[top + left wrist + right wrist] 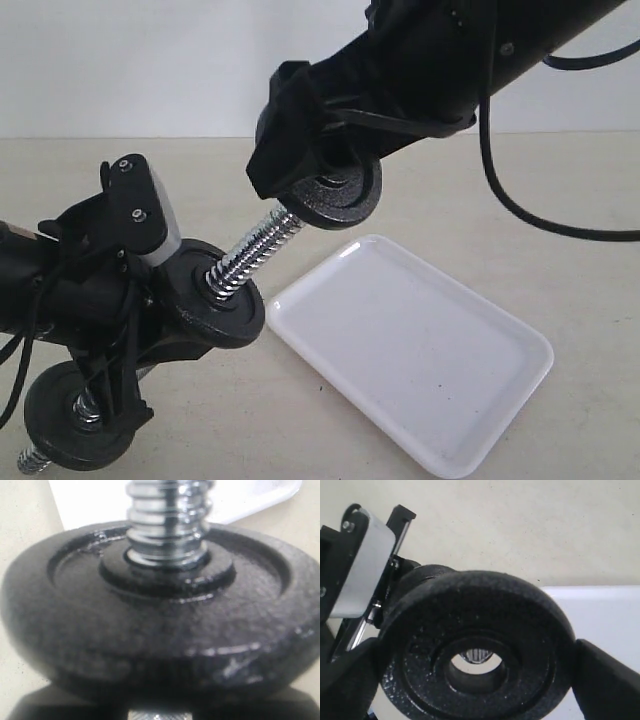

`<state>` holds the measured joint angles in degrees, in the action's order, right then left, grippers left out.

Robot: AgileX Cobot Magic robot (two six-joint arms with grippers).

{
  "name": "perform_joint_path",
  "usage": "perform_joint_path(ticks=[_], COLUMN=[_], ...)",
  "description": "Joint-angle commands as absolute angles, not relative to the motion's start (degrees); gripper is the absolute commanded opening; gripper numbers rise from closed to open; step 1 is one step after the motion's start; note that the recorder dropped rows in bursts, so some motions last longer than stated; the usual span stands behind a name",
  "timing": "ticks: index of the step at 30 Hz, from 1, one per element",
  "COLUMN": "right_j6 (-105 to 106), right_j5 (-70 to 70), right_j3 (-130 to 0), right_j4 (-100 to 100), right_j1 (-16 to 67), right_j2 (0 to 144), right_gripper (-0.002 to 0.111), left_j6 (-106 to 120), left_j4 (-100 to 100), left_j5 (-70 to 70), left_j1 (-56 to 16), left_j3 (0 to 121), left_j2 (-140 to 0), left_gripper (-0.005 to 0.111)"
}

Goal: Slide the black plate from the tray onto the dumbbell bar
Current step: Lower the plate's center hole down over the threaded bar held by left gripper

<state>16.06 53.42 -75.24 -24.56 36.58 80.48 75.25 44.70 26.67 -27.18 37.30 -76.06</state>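
closest to me in the exterior view, at the bottom left corner, is the lower disc (60, 420) on the dumbbell bar (258, 245), a black iron weight sitting on the chrome rod. just above it my left gripper (135, 355) is clamped round the bar's shaft between that disc and the upper disc (225, 310). its jaws are drawn in tight on the metal, and the bar is held tilted so its threaded end points up and to the right. the left wrist view is filled by the upper disc (150, 630), with the chrome threads rising out of its hub and a strip of knurled shaft just showing under it. to the right of the upper disc the tray (430, 350) lies flat on the table (560, 200), white and glossy. a little farther back, the black plate (345, 200) is off the tray and up in the air, at the top end of the threads. my right gripper (320, 180) has it by the rim, jaws spread wide to span the disc. in the right wrist view the black plate (470, 610) faces the camera with the fingers (605, 680) pressed on opposite edges, and the bar's chrome tip shows through the centre hole, lined up with it. from the exterior view the threads run up to the plate's underside, but i cannot tell whether the tip has entered the hole. behind it all the pale table runs back to a white wall (150, 60).
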Motion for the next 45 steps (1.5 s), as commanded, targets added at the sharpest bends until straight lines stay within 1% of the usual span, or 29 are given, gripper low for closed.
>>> perform_joint_path(ticks=[1, 11, 18, 39, 45], right_j6=[16.63, 16.63, 17.04, 14.49, 14.49], right_j5=[54.17, 54.47, 55.48, 58.51, 58.04], right_j3=[-76.9, -76.9, -76.9, -76.9, -76.9], right_j4=[-26.14, -26.39, -26.79, -26.79, -27.06], right_j1=[36.53, 36.53, 36.53, 36.53, 36.53], right_j2=[79.62, 82.37, 83.14, 82.43, 82.43], right_gripper=[0.0, 0.0, 0.0, 0.0, 0.0], left_j6=[75.96, 77.99, 85.99, 77.6, 77.6], left_j4=[48.65, 49.3, 57.45, 57.62, 57.62], left_j5=[23.77, 24.92, 24.21, 17.77, 17.81], left_j1=[-27.41, -27.41, -27.41, -27.07, -27.07], left_j3=[39.83, 39.94, 40.04, 40.04, 40.04], left_j2=[-73.98, -73.7, -71.01, -69.86, -69.86], left_gripper=[0.004, 0.004, 0.004, 0.004, 0.004])
